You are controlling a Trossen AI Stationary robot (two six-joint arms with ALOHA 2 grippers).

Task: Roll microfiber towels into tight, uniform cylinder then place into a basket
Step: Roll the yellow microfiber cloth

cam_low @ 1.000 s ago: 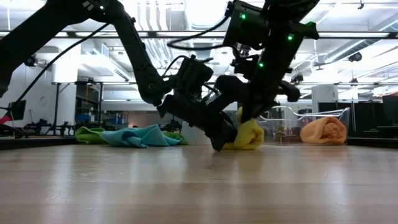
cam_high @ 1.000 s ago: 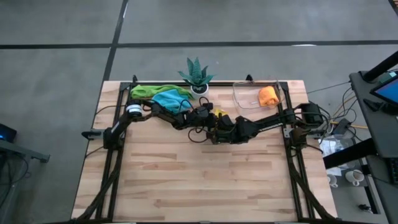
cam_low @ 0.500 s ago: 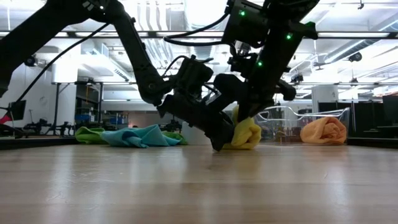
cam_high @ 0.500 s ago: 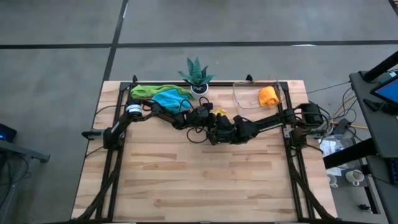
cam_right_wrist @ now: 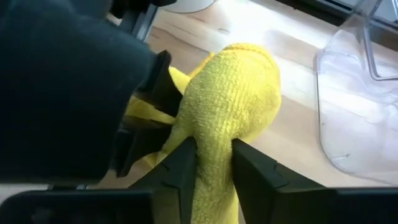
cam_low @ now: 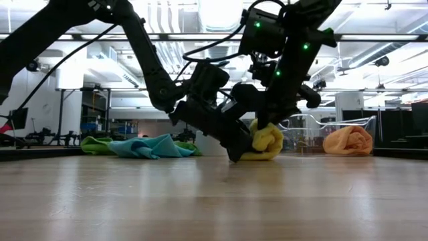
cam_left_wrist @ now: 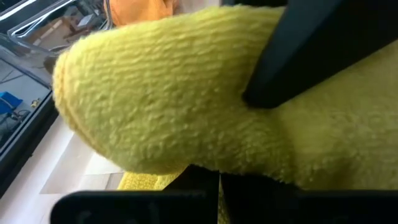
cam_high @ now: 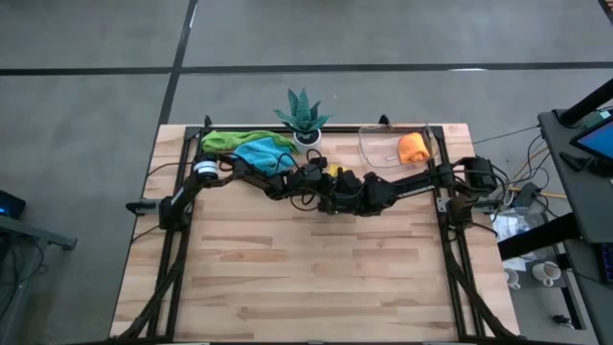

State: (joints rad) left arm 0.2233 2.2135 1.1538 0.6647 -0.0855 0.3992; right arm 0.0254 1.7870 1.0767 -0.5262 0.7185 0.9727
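Pale wooden planks make up the counter (cam_high: pixel 316 278), which is set on a grey concrete floor, with a bright workshop seen beyond it.

Near the counter's far middle, a soft yellow microfiber towel (cam_low: pixel 265 142), partly rolled into a thick wad, is worked by both arms. The left tool (cam_low: pixel 235 152) is shut, its tips pressed down at the wad's lower edge against the wood. The right tool (cam_right_wrist: pixel 212 163) is seen narrowly parted, with the yellow roll pinched between its two dark fingers (cam_right_wrist: pixel 180 167).

One towel is judged finished: an orange rolled cloth (cam_high: pixel 413 148) lies inside the clear rectangular plastic basket (cam_high: pixel 374 155) at the far right. The yellow one is judged mid-roll and not yet in the basket. A crumpled green cloth (cam_high: pixel 222 141) and a crumpled light blue cloth (cam_high: pixel 261 151) lie unrolled, touching each other, at the far left, so two towels are left. A spiky green plant in a white pot (cam_high: pixel 304 117) stands between those cloths and the basket.

No brand, label or writing can be read anywhere.
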